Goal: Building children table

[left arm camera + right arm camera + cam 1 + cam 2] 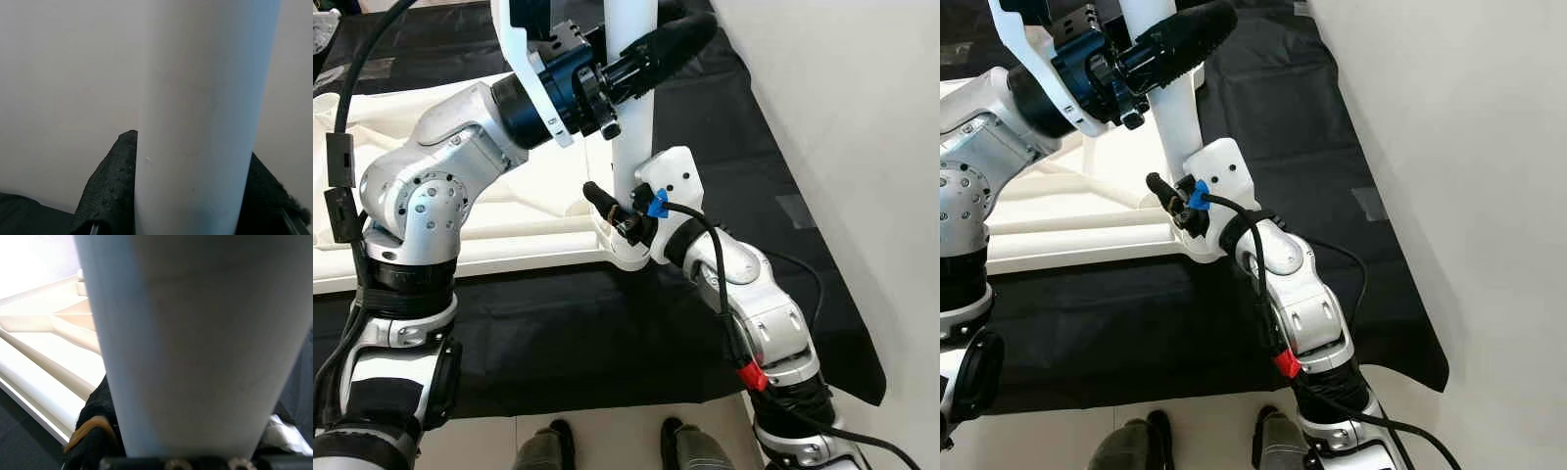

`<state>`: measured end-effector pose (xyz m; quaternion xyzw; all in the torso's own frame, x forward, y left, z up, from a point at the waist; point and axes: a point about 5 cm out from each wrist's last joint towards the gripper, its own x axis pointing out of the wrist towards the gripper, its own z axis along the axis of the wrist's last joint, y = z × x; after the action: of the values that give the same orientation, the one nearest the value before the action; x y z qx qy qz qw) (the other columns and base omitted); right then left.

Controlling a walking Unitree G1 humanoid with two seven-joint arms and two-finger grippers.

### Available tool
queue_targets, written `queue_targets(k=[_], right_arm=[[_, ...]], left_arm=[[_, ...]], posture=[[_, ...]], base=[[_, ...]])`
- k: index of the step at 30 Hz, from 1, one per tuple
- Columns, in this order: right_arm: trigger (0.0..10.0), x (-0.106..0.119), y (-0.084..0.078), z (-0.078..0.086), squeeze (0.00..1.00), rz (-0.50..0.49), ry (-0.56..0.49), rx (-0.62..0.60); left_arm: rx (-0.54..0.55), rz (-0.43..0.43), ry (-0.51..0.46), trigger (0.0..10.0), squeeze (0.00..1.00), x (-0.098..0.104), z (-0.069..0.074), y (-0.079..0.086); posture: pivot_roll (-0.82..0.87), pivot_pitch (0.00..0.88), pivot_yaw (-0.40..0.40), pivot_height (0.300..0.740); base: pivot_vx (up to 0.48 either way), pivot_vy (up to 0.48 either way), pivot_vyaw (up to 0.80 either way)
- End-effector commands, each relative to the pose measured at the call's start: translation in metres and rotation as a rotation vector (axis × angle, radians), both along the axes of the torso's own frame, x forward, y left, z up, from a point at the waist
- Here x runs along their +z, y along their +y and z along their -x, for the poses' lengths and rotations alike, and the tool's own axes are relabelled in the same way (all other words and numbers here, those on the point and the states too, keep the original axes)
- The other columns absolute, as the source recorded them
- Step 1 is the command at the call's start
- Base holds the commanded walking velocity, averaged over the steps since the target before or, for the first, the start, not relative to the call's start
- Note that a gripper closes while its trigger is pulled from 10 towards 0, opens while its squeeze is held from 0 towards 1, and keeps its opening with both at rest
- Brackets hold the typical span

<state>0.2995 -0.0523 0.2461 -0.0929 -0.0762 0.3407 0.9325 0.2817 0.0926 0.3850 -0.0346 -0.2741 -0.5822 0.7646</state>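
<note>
A white round table leg [632,127] stands upright at the near right corner of the upturned white tabletop [509,230]. High on the leg, my left gripper [651,51] is shut on it, one black finger on each side. My right gripper [625,217] is shut on the same leg low down, just above where it meets the tabletop corner. In the left wrist view the leg [200,122] runs between the black padded fingers [107,196]. In the right wrist view the leg [195,342] stands close in front of the tabletop's underside rails [58,347].
The tabletop lies on a black cloth [558,333] spread over a work table. A pale wall [862,117] rises close on the right. Two dark feet [548,446] stand at the cloth's near edge on light floor.
</note>
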Motion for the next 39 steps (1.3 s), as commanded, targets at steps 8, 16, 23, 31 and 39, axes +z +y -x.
queue_targets(k=[8, 16, 23, 31, 39], right_arm=[[10.0, -0.02, -0.007, -0.005, 1.0, -0.008, 0.128, 0.094], [10.0, 0.009, -0.026, -0.014, 1.0, 0.028, 0.054, 0.278], [10.0, 0.032, -0.024, -0.008, 0.0, 0.018, 0.05, 0.553], [0.0, 0.039, -0.028, -0.011, 0.0, 0.039, 0.049, 0.666], [0.0, 0.04, -0.03, -0.008, 0.0, 0.01, 0.064, 0.716]], left_arm=[[-0.041, -0.054, 0.006, 0.0, 0.0, -0.009, 0.007, -0.017], [-0.063, -0.059, -0.017, 0.0, 0.0, -0.003, 0.015, -0.029], [-0.075, -0.055, -0.042, 0.0, 0.0, 0.004, 0.027, -0.026], [-0.082, -0.047, -0.076, 0.0, 0.0, 0.014, 0.05, -0.015], [-0.074, -0.049, -0.062, 0.0, 0.0, 0.013, 0.039, -0.02]], posture=[[0.0, 0.297, 0.032, 0.74], [0.0, 0.297, 0.032, 0.74], [0.0, 0.293, 0.036, 0.74], [0.0, 0.293, 0.035, 0.74], [0.0, 0.293, 0.035, 0.74]], base=[[0.0, 0.0, 0.0], [0.0, 0.0, 0.0], [0.0, 0.0, 0.0], [0.0, 0.0, 0.0], [0.0, 0.0, 0.0]])
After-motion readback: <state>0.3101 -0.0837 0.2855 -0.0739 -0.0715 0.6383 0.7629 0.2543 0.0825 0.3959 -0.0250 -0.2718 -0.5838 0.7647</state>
